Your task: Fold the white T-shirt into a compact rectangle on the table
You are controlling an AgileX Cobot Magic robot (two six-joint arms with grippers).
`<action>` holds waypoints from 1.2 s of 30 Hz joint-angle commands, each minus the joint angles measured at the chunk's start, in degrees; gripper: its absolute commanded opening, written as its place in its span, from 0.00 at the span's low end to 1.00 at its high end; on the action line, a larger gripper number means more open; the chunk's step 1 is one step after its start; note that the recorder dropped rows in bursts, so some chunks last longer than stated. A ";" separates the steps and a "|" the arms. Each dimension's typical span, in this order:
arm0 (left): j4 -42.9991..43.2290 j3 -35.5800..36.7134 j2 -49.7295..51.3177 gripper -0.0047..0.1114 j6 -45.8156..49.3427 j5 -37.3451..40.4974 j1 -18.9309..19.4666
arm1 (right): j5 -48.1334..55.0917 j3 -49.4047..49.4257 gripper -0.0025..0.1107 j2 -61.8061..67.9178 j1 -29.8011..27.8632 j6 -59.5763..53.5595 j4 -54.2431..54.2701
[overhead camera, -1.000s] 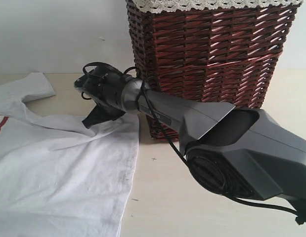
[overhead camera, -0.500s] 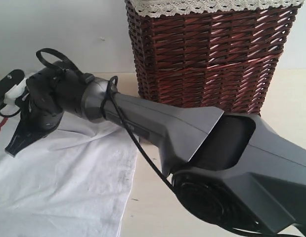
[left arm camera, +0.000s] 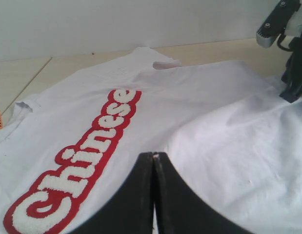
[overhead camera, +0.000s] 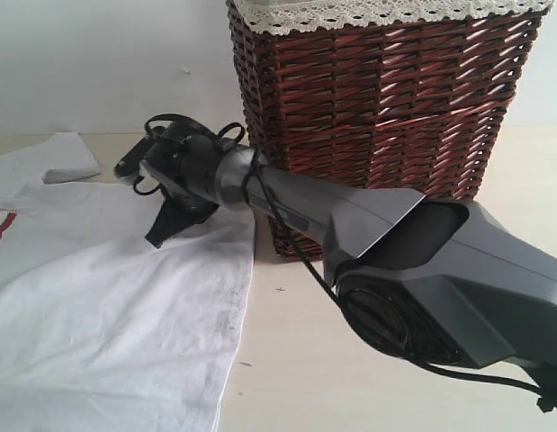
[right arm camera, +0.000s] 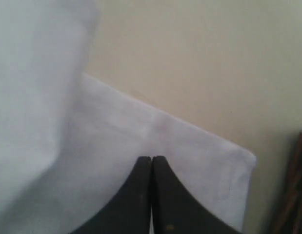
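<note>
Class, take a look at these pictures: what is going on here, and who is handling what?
A two-armed robot is working on a white cotton T-shirt with fuzzy red-outlined letters, spread on a pale cream table. The right gripper, shut, has its tip on the shirt's edge near a brown wicker basket. The left gripper, also shut, sits over the shirt near the letters. Whether either pinches cloth cannot be told. The shirt lies mostly flat, not yet a compact rectangle.
</note>
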 commanded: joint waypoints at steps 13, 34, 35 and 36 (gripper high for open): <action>0.14 -0.03 -0.27 0.04 -0.40 -0.41 -0.36 | 6.97 -0.19 0.02 0.96 -1.15 5.47 -3.19; 0.14 -0.03 -0.27 0.04 -0.40 -0.41 -0.36 | 5.29 -0.19 0.02 -5.05 -0.28 3.03 1.18; 0.14 -0.03 -0.27 0.04 -0.40 -0.41 -0.36 | 5.29 -0.19 0.02 -5.55 0.11 3.03 1.34; 0.14 -0.03 -0.27 0.04 -0.40 -0.41 -0.36 | 5.29 -0.19 0.02 -6.17 0.76 2.77 2.11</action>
